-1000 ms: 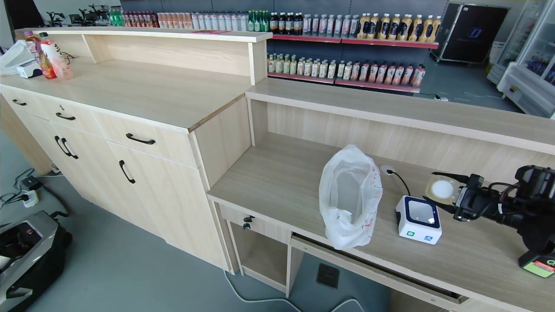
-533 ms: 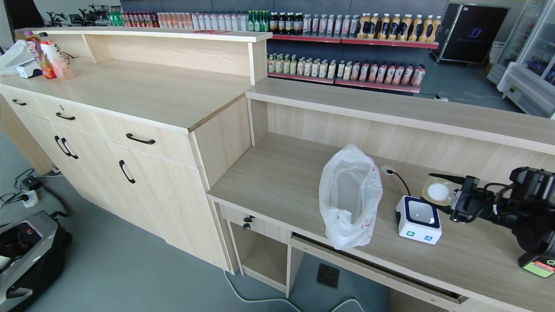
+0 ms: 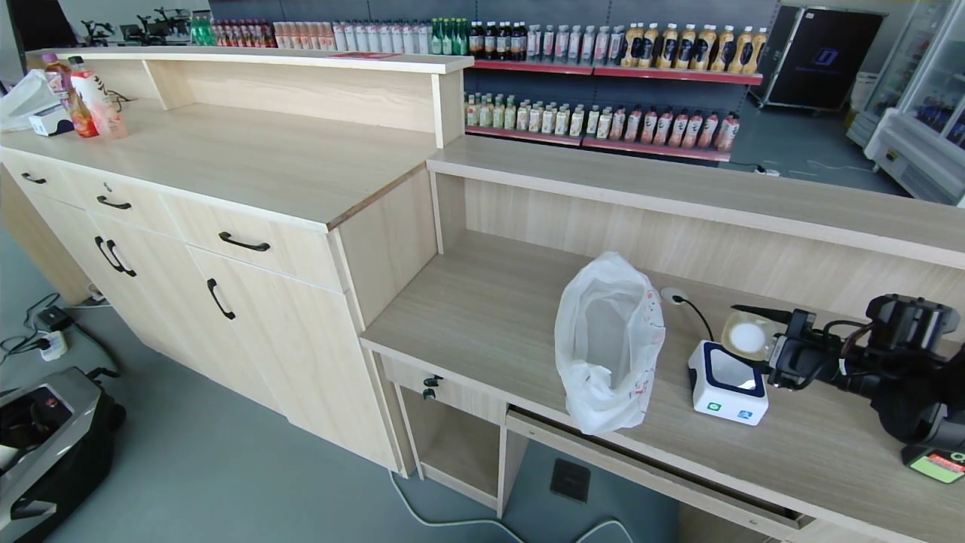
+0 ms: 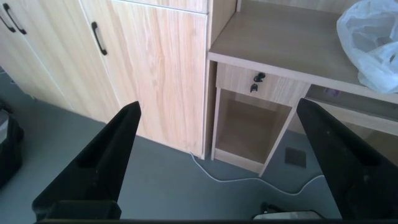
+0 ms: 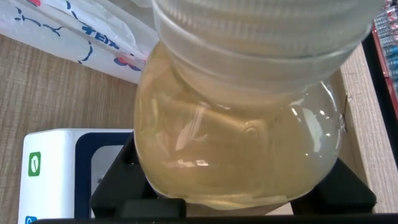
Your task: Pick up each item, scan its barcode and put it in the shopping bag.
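A clear bottle of yellowish drink (image 3: 747, 337) with a white cap lies sideways in my right gripper (image 3: 741, 336), which is shut on it. The bottle hangs just above the back edge of the white and blue barcode scanner (image 3: 727, 383) on the desk. In the right wrist view the bottle (image 5: 242, 143) is close up, with the scanner (image 5: 56, 174) beneath it and the shopping bag (image 5: 81, 31) beyond. The white shopping bag (image 3: 607, 339) stands open left of the scanner. My left gripper (image 4: 214, 162) is open, high over the floor in front of the cabinet, with the bag (image 4: 373, 37) far off.
The scanner's black cable (image 3: 697, 313) runs to a hole in the desk (image 3: 482, 317). A raised ledge (image 3: 678, 188) backs the desk. A green and red item (image 3: 937, 461) lies at the right edge. Two bottles (image 3: 83, 94) stand on the far left counter.
My right gripper has carried the bottle leftward, from behind and right of the scanner to over its back edge. The left arm, bag and scanner have not moved.
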{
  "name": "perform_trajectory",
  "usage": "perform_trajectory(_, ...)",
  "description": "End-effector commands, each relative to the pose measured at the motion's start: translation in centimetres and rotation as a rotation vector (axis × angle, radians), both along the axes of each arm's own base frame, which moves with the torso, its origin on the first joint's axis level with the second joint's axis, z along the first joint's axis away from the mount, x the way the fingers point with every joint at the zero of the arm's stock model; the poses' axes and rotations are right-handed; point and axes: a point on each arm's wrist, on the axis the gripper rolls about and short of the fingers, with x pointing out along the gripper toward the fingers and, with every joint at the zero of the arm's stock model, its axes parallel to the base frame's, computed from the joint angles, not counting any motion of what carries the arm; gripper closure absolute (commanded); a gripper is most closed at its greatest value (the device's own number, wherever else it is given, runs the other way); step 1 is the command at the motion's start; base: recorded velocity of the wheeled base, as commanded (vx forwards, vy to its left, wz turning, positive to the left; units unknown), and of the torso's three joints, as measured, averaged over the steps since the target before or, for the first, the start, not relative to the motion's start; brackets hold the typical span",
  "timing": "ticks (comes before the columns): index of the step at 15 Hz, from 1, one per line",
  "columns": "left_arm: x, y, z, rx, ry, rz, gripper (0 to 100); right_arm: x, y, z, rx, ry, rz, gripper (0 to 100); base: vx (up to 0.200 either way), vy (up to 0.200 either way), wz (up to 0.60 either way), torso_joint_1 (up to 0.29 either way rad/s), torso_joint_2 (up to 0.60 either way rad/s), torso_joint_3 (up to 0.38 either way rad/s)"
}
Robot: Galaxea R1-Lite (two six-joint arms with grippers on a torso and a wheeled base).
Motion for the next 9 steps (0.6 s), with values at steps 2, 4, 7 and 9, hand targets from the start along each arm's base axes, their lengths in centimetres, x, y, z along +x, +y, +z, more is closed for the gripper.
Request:
perform_trajectory(2,0.0,0.0,0.0,0.0,0.0,0.0,0,0.5,0.3,-0.5,0.002,0.005,0.012,100,0.0,0.0,0.0,0.0,0.0,0.0)
perform_trajectory(4,0.0,0.0,0.0,0.0,0.0,0.0,0,0.8,0.6,-0.8,0.001,0.006,0.023,100,0.0,0.0,0.0,0.0,0.0,0.0)
perform_trajectory(7,0.0,0.0,0.0,0.0,0.0,0.0,0,1.2,0.9,-1.1,-0.002,-0.009,0.032,100,0.0,0.0,0.0,0.0,0.0,0.0)
perform_trajectory(9,0.0,0.0,0.0,0.0,0.0,0.0,0,1.4,1.1,-1.2,-0.003,-0.014,0.038,100,0.0,0.0,0.0,0.0,0.0,0.0)
